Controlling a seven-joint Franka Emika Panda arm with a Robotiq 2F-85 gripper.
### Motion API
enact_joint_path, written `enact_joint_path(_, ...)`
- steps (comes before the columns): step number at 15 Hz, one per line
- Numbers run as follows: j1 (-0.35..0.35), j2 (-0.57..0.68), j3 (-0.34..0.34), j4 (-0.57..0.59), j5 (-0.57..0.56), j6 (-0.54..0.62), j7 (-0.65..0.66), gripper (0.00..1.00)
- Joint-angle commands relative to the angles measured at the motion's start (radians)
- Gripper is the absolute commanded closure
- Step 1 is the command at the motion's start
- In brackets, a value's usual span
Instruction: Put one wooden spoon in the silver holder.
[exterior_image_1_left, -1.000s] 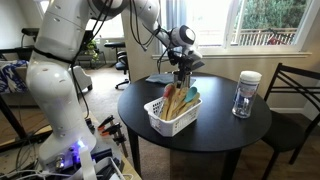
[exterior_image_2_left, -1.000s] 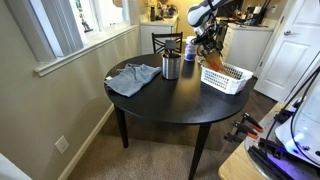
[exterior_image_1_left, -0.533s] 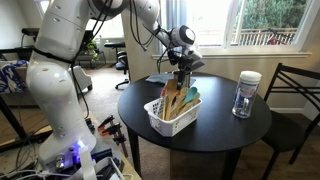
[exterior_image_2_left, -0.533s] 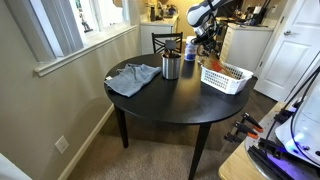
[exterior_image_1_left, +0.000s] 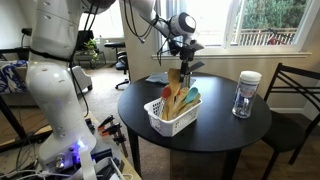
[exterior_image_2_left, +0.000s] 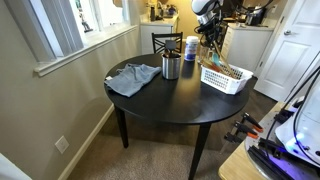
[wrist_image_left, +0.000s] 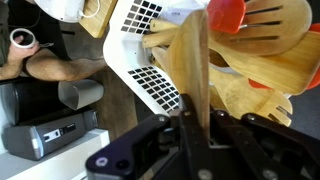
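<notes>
The wooden spoon (wrist_image_left: 196, 62) hung clamped between the closed fingers of the gripper (exterior_image_1_left: 183, 65), over the white slatted basket (exterior_image_1_left: 163, 121) of utensils. The silver holder (exterior_image_2_left: 171, 68) stood apart on the round black table (exterior_image_2_left: 150, 105), beside a grey-blue cloth (exterior_image_2_left: 133, 78).

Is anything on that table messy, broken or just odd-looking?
Nothing looks spilled or broken. The one untidy thing is the grey-blue cloth, which lies crumpled on the table beside the silver holder. The wooden spoon hangs in the gripper over the white basket.
</notes>
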Motion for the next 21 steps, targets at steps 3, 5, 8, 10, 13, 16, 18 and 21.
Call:
enact_joint_path(3,-0.034,-0.213,0.019,-0.134,0.1,0.063,-0.179,0.97)
enact_joint_path(5,-0.037,-0.252,0.019,-0.142,0.125,0.056,-0.225,0.97)
enact_joint_path(8,-0.036,-0.299,0.018,-0.138,0.144,0.043,-0.266,0.97)
enact_joint_path(10,-0.035,-0.331,0.019,-0.134,0.149,0.04,-0.286,0.97)
enact_joint_path(13,-0.034,-0.393,0.024,-0.125,0.145,0.042,-0.304,0.97)
enact_joint_path(16,-0.035,-0.456,0.032,-0.126,0.149,0.055,-0.321,0.97)
enact_joint_path(18,-0.036,-0.491,0.039,-0.131,0.158,0.072,-0.34,0.97)
enact_joint_path(21,-0.039,-0.544,0.041,-0.171,0.217,0.175,-0.424,0.97)
